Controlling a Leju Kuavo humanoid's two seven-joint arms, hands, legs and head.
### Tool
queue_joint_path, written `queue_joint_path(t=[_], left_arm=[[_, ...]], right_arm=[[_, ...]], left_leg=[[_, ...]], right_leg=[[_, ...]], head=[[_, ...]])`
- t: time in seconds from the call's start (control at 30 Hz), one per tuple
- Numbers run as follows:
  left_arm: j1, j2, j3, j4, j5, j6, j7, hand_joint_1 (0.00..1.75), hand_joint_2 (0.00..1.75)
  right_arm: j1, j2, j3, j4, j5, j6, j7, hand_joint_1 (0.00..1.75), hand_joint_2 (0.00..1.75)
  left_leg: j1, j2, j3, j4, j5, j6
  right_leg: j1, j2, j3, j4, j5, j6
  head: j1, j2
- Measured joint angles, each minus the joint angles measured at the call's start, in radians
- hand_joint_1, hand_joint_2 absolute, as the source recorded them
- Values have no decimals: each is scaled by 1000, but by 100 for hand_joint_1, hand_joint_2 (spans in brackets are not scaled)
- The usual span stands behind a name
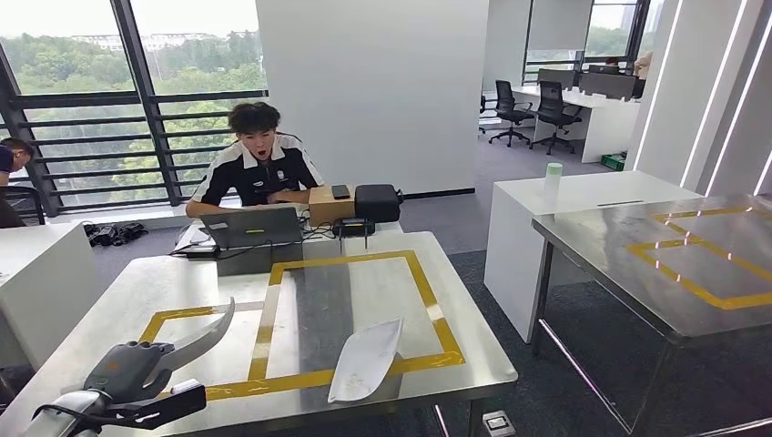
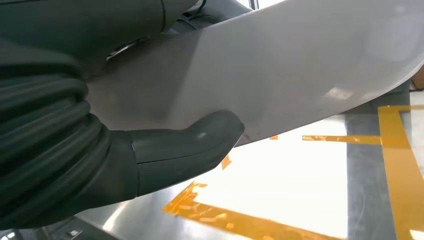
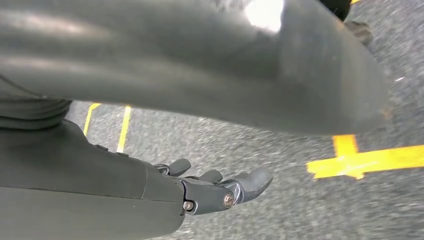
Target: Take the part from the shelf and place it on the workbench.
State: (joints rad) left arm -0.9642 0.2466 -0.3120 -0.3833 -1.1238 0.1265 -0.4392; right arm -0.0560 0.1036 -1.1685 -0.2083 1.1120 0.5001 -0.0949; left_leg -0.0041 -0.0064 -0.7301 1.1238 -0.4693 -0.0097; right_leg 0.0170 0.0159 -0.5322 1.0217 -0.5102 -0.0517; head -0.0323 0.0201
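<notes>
My left hand [image 1: 127,369] is low at the workbench's near left corner and grips a curved, silvery blade-shaped part [image 1: 205,339], whose tip points up over the bench. In the left wrist view the thumb [image 2: 190,145] presses on the underside of that pale part [image 2: 300,65], above the yellow tape. A second, white blade-shaped part [image 1: 367,360] lies flat on the steel workbench [image 1: 146,282], across the front strip of the taped rectangle [image 1: 419,273]. My right hand [image 3: 215,192] hangs over grey floor, fingers loosely apart and holding nothing.
A person sits behind the bench at a laptop [image 1: 252,226], beside a cardboard box [image 1: 330,205] and a black case [image 1: 376,202]. To the right stand a white counter [image 1: 583,196] with a pale bottle [image 1: 553,173] and a second steel table [image 1: 674,255].
</notes>
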Motion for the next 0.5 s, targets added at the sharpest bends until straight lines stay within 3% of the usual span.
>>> queue_joint_path(t=[0.07, 0.1, 0.17, 0.2, 0.27, 0.33, 0.4, 0.43, 0.47, 0.5], left_arm=[[-1, 3, 0, 0, 0, 1, 0, 175, 175], [-1, 4, 0, 0, 1, 1, 0, 175, 175], [-1, 4, 0, -4, 1, 2, 0, 175, 175], [-1, 4, 0, -5, 1, 3, 1, 175, 175], [-1, 4, 0, -7, 1, 5, 1, 175, 175], [0, 3, 0, -7, 1, 6, 0, 175, 175], [2, 0, 0, -6, 1, 5, 0, 175, 175], [4, -1, 0, -6, 1, 5, 0, 175, 175], [5, -1, 0, -6, 1, 6, 0, 175, 175], [5, -1, 0, -6, 1, 6, 0, 175, 175]], right_arm=[[-1, 2, 0, 0, 0, 0, 0, 0, 0], [-2, 3, 0, 0, 0, 0, 0, 0, 0], [-2, 2, 0, 0, 0, 0, 0, 0, 0], [-3, 1, 0, 0, 0, 0, 0, 0, 0], [-5, 1, 0, 0, 0, 0, 0, 0, 0], [-5, 1, 0, 0, 0, 0, 0, 0, 0], [-3, 1, 0, 0, 0, 1, 0, 0, 0], [-2, 1, 0, 0, 0, 0, 0, 0, 0], [-1, 1, 0, 0, 0, 0, 0, 0, 0], [0, 1, 0, 0, 0, 0, 0, 0, 0]], left_leg=[[-8, 0, 16, -92, 104, 12], [-9, -1, 22, -117, 122, 16], [-6, -2, 42, -127, 114, 27], [-4, -3, 54, -129, 106, 31], [-2, -2, 81, -129, 86, 38], [-3, -1, 107, -126, 60, 41], [-3, -2, 139, -124, 31, 40], [-3, -3, 158, -122, 15, 39], [-3, -3, 177, -121, -2, 36], [-3, -2, 192, -119, -18, 33]], right_leg=[[2, 2, 16, -4, -23, 10], [3, 3, 25, -3, -28, 15], [4, 2, 28, 10, -22, 23], [4, 1, 16, 42, -13, 27], [-1, -2, -48, 146, -17, 39], [-7, -3, -131, 247, -67, 50], [-12, -4, -182, 262, -124, 57], [-14, -5, -189, 230, -123, 58], [-16, -6, -185, 175, -87, 58], [-17, -8, -177, 107, -16, 56]], head=[[0, 0], [0, 0], [0, 0], [1, 0], [2, 0], [2, 0], [2, 0], [2, 0], [2, 0], [2, 0]])
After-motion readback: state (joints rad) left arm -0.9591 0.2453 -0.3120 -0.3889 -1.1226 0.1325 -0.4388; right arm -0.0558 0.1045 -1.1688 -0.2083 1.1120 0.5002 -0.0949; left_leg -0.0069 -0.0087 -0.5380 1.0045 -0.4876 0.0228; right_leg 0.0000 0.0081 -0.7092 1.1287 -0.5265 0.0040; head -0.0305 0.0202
